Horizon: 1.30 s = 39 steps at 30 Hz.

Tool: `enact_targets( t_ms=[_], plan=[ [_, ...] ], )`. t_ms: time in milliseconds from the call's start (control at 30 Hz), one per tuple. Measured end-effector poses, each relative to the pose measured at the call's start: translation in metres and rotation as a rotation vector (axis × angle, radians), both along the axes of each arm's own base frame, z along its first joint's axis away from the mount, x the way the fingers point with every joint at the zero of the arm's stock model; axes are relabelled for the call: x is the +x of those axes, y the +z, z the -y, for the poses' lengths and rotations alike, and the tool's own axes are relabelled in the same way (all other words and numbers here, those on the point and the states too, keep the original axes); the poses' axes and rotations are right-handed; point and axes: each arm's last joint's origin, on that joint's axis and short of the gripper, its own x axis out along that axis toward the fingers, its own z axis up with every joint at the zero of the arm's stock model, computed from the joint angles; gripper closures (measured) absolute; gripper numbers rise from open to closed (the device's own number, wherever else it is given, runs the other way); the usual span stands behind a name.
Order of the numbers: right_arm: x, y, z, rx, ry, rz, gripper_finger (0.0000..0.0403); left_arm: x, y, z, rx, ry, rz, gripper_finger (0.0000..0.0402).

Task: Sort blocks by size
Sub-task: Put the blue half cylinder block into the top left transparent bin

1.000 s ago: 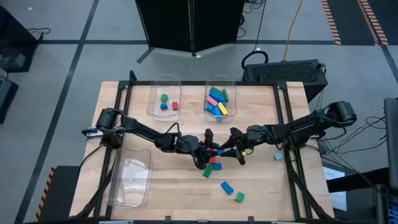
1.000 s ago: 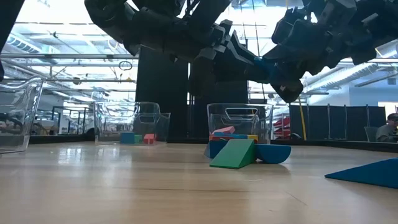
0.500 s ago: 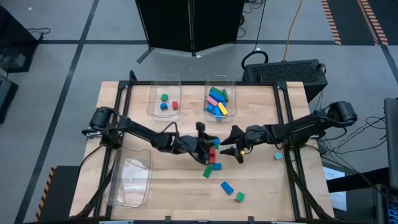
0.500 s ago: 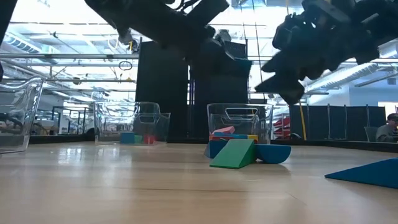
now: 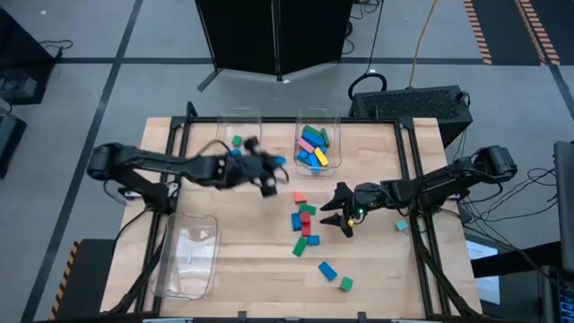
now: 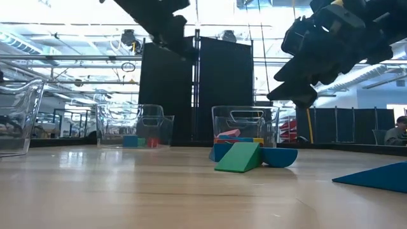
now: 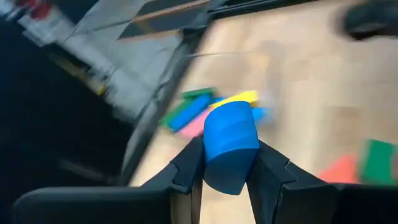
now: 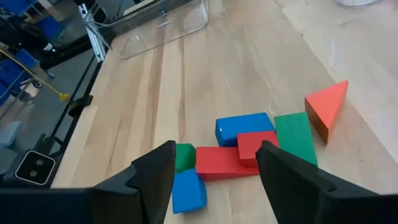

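Observation:
My left gripper [image 5: 274,170] hangs above the table between the two far bins, shut on a blue block with a rounded top [image 7: 231,144]. My right gripper [image 5: 335,213] stands open at the centre right, just right of a cluster of loose blocks [image 5: 303,224]. Its fingers [image 8: 152,177] point toward that cluster: a blue block [image 8: 244,127], a long red one [image 8: 221,163], a green one [image 8: 295,137] and a red wedge [image 8: 326,109], all lying flat on the table. A blue block [image 5: 327,270], a green one [image 5: 345,283] and a cyan one [image 5: 401,226] lie apart. My left gripper pinches the blue block's two opposite sides [image 7: 211,163] between its two fingers. The rounded end sticks out past the fingertips. The fingers come from the table's left, slanting down. The block is lifted clear of the table.
Two clear bins stand at the far edge: the left one [image 5: 238,144] holds three small blocks, the right one [image 5: 316,148] several longer ones. A third clear bin [image 5: 188,256] stands at the near left. The table's black frame runs along its sides.
My left gripper has risen and swung from the centre cluster toward the far left, rolling its wrist, and carries the blue block clear of the table. My right gripper has stayed where it was, with its fingers now wider apart.

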Motion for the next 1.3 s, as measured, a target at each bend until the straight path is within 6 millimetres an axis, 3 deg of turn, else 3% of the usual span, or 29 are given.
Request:
enact_targets(
  t_ms=[133, 233, 500, 800, 1033, 1300],
  plan=[
    [0.000, -0.001, 0.000, -0.004, -0.001, -0.010, 0.0184, -0.022, 0.014, -0.029, -0.044, 0.131, 0.010, 0.0316],
    [-0.001, -0.001, 0.000, -0.003, -0.003, -0.013, 0.0184, -0.034, 0.012, -0.052, -0.102, 0.219, -0.015, 0.0316],
    [-0.002, -0.003, 0.000, -0.003, -0.007, -0.040, 0.0184, -0.051, -0.026, -0.101, -0.292, 0.357, -0.113, 0.0316],
    [-0.002, -0.004, 0.001, -0.003, -0.012, -0.041, 0.0184, -0.071, -0.055, -0.152, -0.621, 0.509, -0.104, 0.0316],
    [-0.002, -0.004, 0.001, -0.003, -0.014, -0.041, 0.0184, -0.080, -0.082, -0.180, -0.682, 0.611, -0.166, 0.0316],
    [-0.002, -0.005, 0.002, -0.025, -0.044, -0.056, 0.0184, -0.079, -0.096, -0.186, -0.712, 0.623, -0.209, 0.0316]
  ],
)
